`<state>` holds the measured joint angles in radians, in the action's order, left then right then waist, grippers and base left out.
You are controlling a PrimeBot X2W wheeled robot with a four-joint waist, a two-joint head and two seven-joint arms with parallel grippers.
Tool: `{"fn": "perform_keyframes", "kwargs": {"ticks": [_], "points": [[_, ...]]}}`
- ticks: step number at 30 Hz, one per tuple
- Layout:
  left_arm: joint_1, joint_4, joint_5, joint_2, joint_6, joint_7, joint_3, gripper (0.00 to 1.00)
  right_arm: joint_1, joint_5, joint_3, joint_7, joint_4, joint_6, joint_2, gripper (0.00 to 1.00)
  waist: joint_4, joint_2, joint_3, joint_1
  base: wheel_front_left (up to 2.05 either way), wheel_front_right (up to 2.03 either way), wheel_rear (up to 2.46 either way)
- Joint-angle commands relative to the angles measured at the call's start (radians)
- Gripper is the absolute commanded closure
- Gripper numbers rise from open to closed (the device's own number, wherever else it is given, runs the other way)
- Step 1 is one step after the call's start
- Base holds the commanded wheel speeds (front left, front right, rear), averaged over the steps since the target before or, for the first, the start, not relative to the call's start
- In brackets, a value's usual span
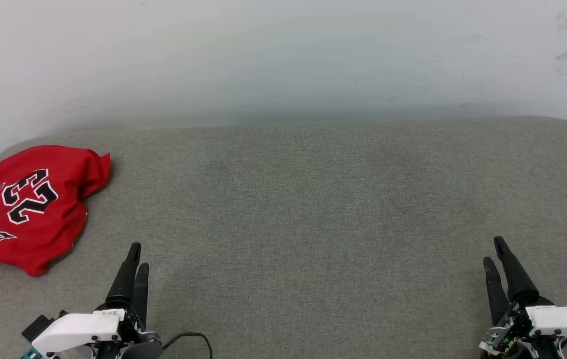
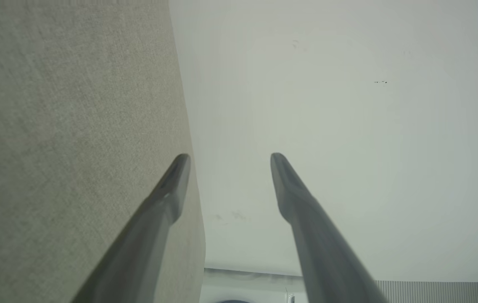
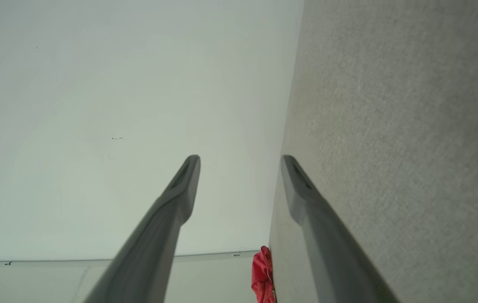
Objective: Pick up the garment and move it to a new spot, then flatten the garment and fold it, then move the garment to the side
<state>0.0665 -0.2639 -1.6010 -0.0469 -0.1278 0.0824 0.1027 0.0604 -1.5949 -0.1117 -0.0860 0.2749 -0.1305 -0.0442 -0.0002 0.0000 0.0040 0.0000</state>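
Head view: both arms sit low at the near edge of the grey padded surface [image 1: 313, 199], each turned on its side so one dark finger lies above the other, tips pointing away toward the white wall [image 1: 283, 60]. The left gripper [image 1: 139, 255] is at the lower left, the right gripper [image 1: 492, 249] at the lower right, well apart from each other.

From the left wrist view, the left gripper [image 2: 229, 156] is spread, with nothing between its fingers. The right wrist view shows the same for the right gripper [image 3: 241, 156]: fingers parted and empty.

The garment [image 1: 29, 209] lies bunched at the far left of the surface, close to its rounded back corner, red with black "23" and lettering facing up. Its left part runs past the picture's edge. Its near corner is near the left gripper but not touching it. In the right wrist view the garment [image 3: 262, 275] is a small red lump far along the surface's edge.

Between the two grippers and back to the wall, the surface is broad bare fabric.
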Motion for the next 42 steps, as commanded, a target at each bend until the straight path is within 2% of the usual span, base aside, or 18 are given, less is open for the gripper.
{"fn": "perform_keyframes", "kwargs": {"ticks": [1,6,19,27,42], "points": [[0.014,0.024,0.021,-0.002,-0.001,-0.012,0.005,0.0,0.011,0.026,-0.003,0.014,-0.022,0.0,-0.002,0.0,0.0,0.0,0.0,0.0001,0.0,0.0,0.0],[0.015,0.04,0.12,-0.002,0.006,-0.036,0.027,0.0,0.005,0.127,-0.019,0.038,-0.043,0.0,-0.002,0.0,0.0,0.0,0.001,0.0001,0.0,0.0,0.0],[0.0,0.149,0.443,-0.003,0.106,-0.092,-0.014,0.0,-0.017,0.435,-0.013,0.094,-0.15,0.0,-0.003,0.0,-0.001,0.0,0.005,0.0001,0.0,0.0,0.0],[-0.013,0.171,0.624,-0.003,0.154,-0.123,-0.05,0.0,-0.034,0.621,0.006,0.125,-0.201,0.0,-0.004,0.0,-0.001,0.0,0.006,0.0001,0.0,0.0,0.0],[-0.031,0.193,0.859,-0.017,0.217,-0.171,-0.101,0.0,-0.066,0.86,0.026,0.173,-0.227,0.0,-0.005,0.0,-0.003,0.0,0.007,0.0001,0.0,0.0,0.0]]}}
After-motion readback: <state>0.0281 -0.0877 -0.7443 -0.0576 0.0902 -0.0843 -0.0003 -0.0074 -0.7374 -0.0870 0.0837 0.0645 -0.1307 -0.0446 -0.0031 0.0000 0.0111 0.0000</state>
